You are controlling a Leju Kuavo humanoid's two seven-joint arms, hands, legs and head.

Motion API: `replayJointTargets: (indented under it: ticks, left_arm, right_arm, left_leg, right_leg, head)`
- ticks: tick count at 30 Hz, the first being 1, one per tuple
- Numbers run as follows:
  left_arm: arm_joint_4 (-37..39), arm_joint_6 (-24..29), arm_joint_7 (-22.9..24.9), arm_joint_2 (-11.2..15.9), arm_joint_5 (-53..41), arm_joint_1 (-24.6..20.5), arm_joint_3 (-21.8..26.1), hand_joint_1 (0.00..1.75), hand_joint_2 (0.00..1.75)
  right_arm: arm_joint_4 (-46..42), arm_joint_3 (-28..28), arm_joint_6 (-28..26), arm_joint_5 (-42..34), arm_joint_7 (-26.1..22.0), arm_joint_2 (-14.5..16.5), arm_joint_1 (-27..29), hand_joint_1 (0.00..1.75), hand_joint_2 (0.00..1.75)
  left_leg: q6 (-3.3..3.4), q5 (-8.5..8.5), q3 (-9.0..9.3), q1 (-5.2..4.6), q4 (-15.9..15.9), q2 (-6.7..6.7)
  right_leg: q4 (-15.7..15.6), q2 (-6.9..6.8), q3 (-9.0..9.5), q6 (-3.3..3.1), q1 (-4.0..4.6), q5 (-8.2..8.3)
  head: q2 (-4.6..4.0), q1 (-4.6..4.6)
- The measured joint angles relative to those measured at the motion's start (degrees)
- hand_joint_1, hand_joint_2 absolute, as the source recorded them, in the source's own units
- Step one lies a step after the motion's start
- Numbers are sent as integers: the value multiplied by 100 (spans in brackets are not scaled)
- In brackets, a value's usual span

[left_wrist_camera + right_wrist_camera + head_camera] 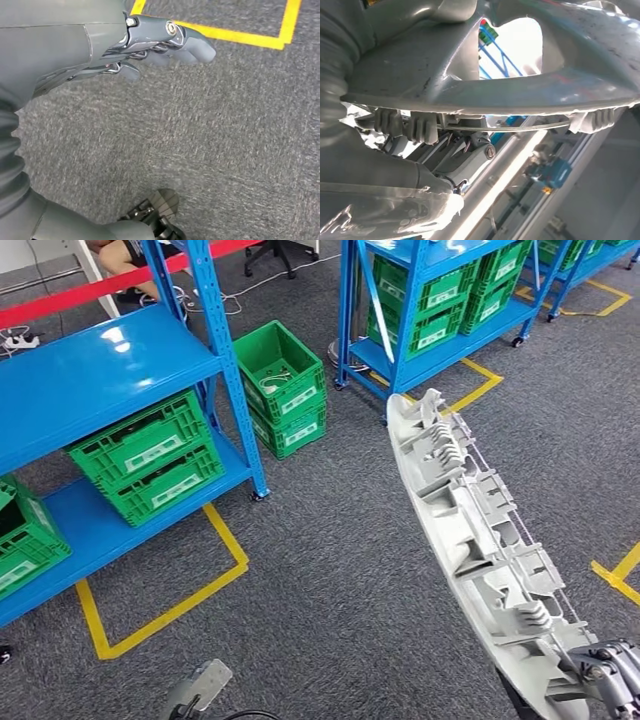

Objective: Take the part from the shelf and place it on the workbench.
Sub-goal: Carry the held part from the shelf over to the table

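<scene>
Here, looking down from the head camera onto a grey carpeted floor (340, 570) marked with yellow tape lines (162, 615). Gripping one end of a long pale grey moulded part (483, 540) at the lower right of the picture: the right hand (611, 675), with fingers closed around that end. Stretching up and away from the hand across the floor, ribbed and clipped on its upper face, ending near the middle of the scene, carried in the air and touching neither shelf nor floor. Seen close up from the right wrist camera, pressing against the underside of the part's curved pale edge (490, 95), the hand's grey fingers (469, 155). Hanging low over the carpet in the left wrist camera, holding nothing, fingers stretched out fairly straight and close together: the left hand (158, 42). Standing at the left of the head view, a blue shelf (98, 370) carrying green crates (147, 455) on its lower level. Sitting on the floor just beside that shelf's corner post, two more stacked green crates (283, 385). Standing farther back, a second blue shelf (445, 335) loaded with green crates. Showing at the top left edge, part of a seated person's legs (124, 255).
</scene>
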Motion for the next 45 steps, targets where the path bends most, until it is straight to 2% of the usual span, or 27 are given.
replayJointTargets:
  ticks: [2,4,7,8,9,10,11,13,14,17,19,20,22,24,25,26,27,29,31,34,36,38,39,40,41,43,45]
  left_arm:
    - [0,-21,1,8,27,-11,2,0,175]
    - [0,-38,4,21,48,-26,4,0,175]
    - [0,-43,4,37,67,-28,10,0,175]
    - [0,-44,5,41,69,-23,16,0,175]
    - [0,-44,5,44,70,-20,22,0,175]
    - [0,-45,6,47,72,-20,30,0,175]
    - [0,-45,7,51,75,-22,36,0,175]
    - [0,-50,8,62,86,-30,45,0,175]
    - [0,-61,17,67,92,-34,54,0,175]
    - [0,-107,62,78,108,-46,91,0,175]
    - [-1,-125,85,98,132,-62,115,0,175]
    - [-2,-130,91,111,145,-64,129,0,175]
    - [-2,-136,95,139,165,-47,158,0,175]
    - [-2,-142,94,163,179,-26,186,0,175]
    - [-2,-144,91,172,188,-24,203,0,175]
    - [-2,-146,87,179,197,-24,219,0,175]
    - [-2,-148,81,184,204,-25,232,0,175]
    - [-2,-143,63,194,206,-25,254,0,175]
    - [-2,-134,38,198,190,-23,269,0,175]
    - [-2,-95,-29,162,120,-23,276,0,175]
    - [-2,-39,-101,115,95,-9,275,0,175]
    - [-1,16,-167,58,94,26,275,0,175]
    - [-1,38,-187,33,94,43,275,0,175]
    - [0,58,-198,8,95,56,276,0,175]
    - [0,78,-202,-12,95,61,276,0,175]
    - [0,117,-203,-43,96,58,279,0,175]
    - [0,147,-208,-70,104,51,283,0,175]
  right_arm:
    - [10,0,0,34,-10,0,-43,169,175]
    - [36,1,0,84,15,0,-122,169,175]
    - [78,2,1,113,32,0,-218,169,175]
    - [93,2,2,117,32,0,-234,169,175]
    - [108,2,2,120,32,0,-241,169,175]
    - [122,2,2,122,32,0,-243,169,175]
    - [132,2,2,125,33,0,-246,169,175]
    - [146,3,2,140,41,0,-271,169,175]
    - [155,5,2,155,48,0,-295,169,175]
    - [209,15,2,179,51,0,-384,169,175]
    - [259,17,2,142,31,0,-458,169,175]
    - [289,17,2,113,11,0,-508,169,175]
    - [368,17,2,48,-40,0,-613,169,175]
    - [459,17,2,7,-82,0,-689,169,175]
    - [497,16,2,0,-92,0,-712,169,175]
    - [527,16,2,-3,-94,0,-727,169,175]
    - [547,15,2,-6,-88,0,-738,169,175]
    - [573,15,2,-16,-71,0,-760,169,175]
    - [584,10,2,-49,-44,0,-765,169,175]
    - [520,-26,0,-226,-87,0,-611,169,175]
    - [394,-56,0,-335,-116,0,-438,169,175]
    - [253,-74,0,-276,-34,0,-302,169,175]
    - [190,-79,0,-195,31,0,-247,169,175]
    - [133,-81,0,-106,95,0,-197,169,175]
    - [81,-81,0,-28,147,0,-153,169,175]
    - [-30,-81,0,85,220,0,-91,169,175]
    - [-161,-81,-1,157,260,0,-48,169,175]
  left_leg:
    - [-57,0,0,10,0,37]
    - [-115,-140,-72,27,163,-37]
    - [-152,-694,-562,34,1214,-185]
    - [-152,-804,-729,35,1549,-198]
    - [-147,-801,-814,35,1703,-206]
    - [-137,-680,-785,35,1616,-214]
    - [-123,-478,-653,36,1324,-236]
    - [-88,-108,-278,47,525,-356]
    - [-73,-22,-151,50,244,-410]
    - [-9,-5,-87,43,48,-413]
    - [69,23,-80,51,18,-353]
    - [103,33,-75,58,4,-317]
    - [138,29,-72,46,5,-248]
    - [144,26,-67,34,7,-173]
    - [142,22,-61,32,8,-139]
    - [136,14,-49,31,9,-109]
    - [122,1,-33,29,11,-83]
    - [74,-30,-15,-2,32,-44]
    - [29,-42,-16,-31,48,0]
    - [-42,-135,-40,-13,124,10]
    - [-91,-449,-253,-1,608,-102]
    - [-111,-816,-634,8,1413,-177]
    - [-113,-885,-770,10,1681,-189]
    - [-111,-838,-811,13,1745,-198]
    - [-105,-683,-739,17,1573,-210]
    - [-91,-274,-378,35,807,-322]
    - [-68,-90,-101,52,212,-452]
  right_leg:
    - [8,86,-19,-86,6,26]
    - [-2,148,-40,-162,-4,54]
    - [-7,239,-69,-224,-11,74]
    - [-6,280,-77,-229,-9,77]
    - [-6,325,-81,-231,-7,79]
    - [-5,370,-80,-230,-8,81]
    - [-4,418,-76,-224,-10,84]
    - [8,511,-83,-194,-6,89]
    - [15,554,-98,-166,0,96]
    - [-8,648,-142,-58,-7,131]
    - [108,549,-222,-1,-12,50]
    - [327,455,-332,20,-9,-77]
    - [1060,282,-682,46,-4,-428]
    - [1595,236,-941,58,-4,-579]
    - [1567,226,-925,55,-4,-504]
    - [1307,208,-788,48,-4,-338]
    - [901,147,-570,38,-3,-147]
    - [217,5,-194,3,20,61]
    - [42,-16,-107,-48,44,61]
    - [34,102,-128,-145,27,85]
    - [22,164,-132,-201,4,98]
    - [22,246,-146,-227,1,99]
    - [23,298,-149,-229,1,99]
    - [23,352,-150,-227,0,101]
    - [23,407,-148,-223,-3,104]
    - [28,511,-144,-196,-5,112]
    - [44,603,-167,-142,5,120]
  head:
    - [0,-10]
    - [0,-21]
    - [0,-43]
    - [0,-44]
    - [0,-44]
    - [0,-43]
    - [0,-44]
    - [0,-44]
    - [0,-42]
    - [0,-42]
    - [0,-24]
    - [0,-11]
    - [0,13]
    - [0,10]
    - [0,11]
    - [0,11]
    - [0,13]
    - [0,8]
    - [0,-7]
    - [0,-21]
    - [0,-38]
    - [0,-47]
    - [0,-48]
    - [0,-47]
    - [0,-46]
    - [0,-49]
    - [0,-53]
